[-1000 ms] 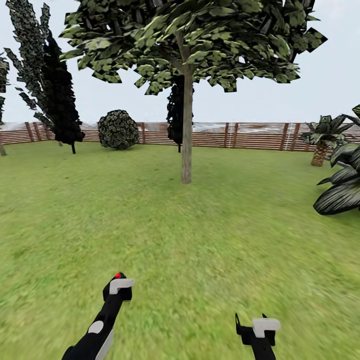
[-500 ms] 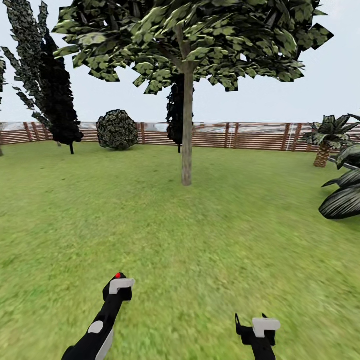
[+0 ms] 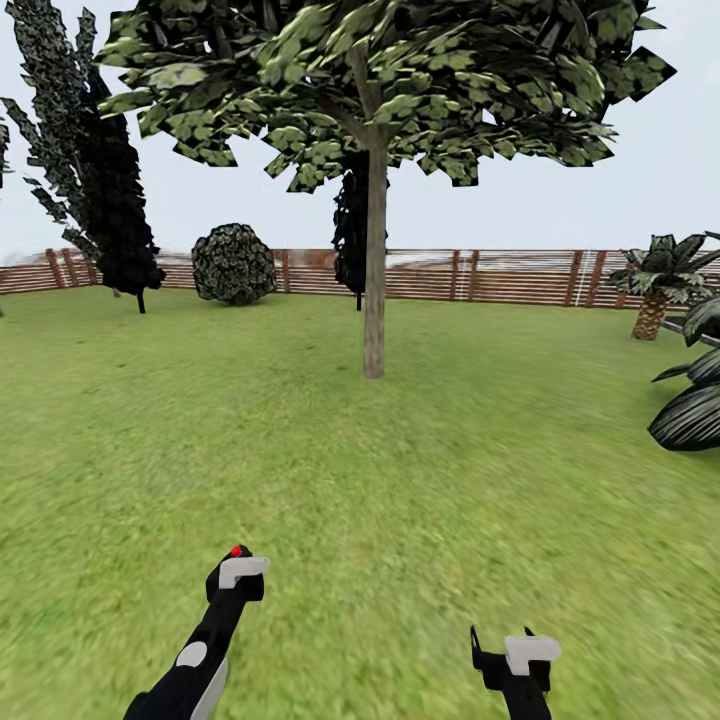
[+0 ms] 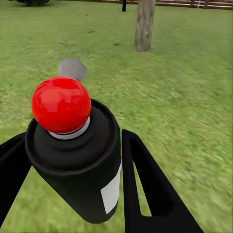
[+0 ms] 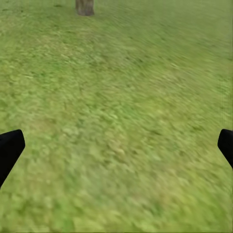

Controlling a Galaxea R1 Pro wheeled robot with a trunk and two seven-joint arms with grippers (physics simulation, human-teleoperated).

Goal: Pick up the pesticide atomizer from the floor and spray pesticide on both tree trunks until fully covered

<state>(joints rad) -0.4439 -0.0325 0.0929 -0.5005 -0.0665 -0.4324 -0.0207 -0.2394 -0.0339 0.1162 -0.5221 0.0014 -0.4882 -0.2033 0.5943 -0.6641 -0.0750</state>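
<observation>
One tree stands ahead in the middle of the lawn, its pale straight trunk under a broad green crown. The trunk's base also shows far off in the wrist views. My left gripper is shut on the pesticide atomizer, a dark bottle with a white label and a red dot on top, held upright low at the left. Low at the right, my right gripper is open, with grass between its fingers.
A brown slat fence closes the lawn's far side. Dark conifers and a round bush stand at the back left. Striped palm-like plants crowd the right edge. Open grass lies between me and the trunk.
The whole view has shifted: the trunk's base sits slightly lower and the plants at the right have slid further right, so the camera moved. Both grippers hold the same pose.
</observation>
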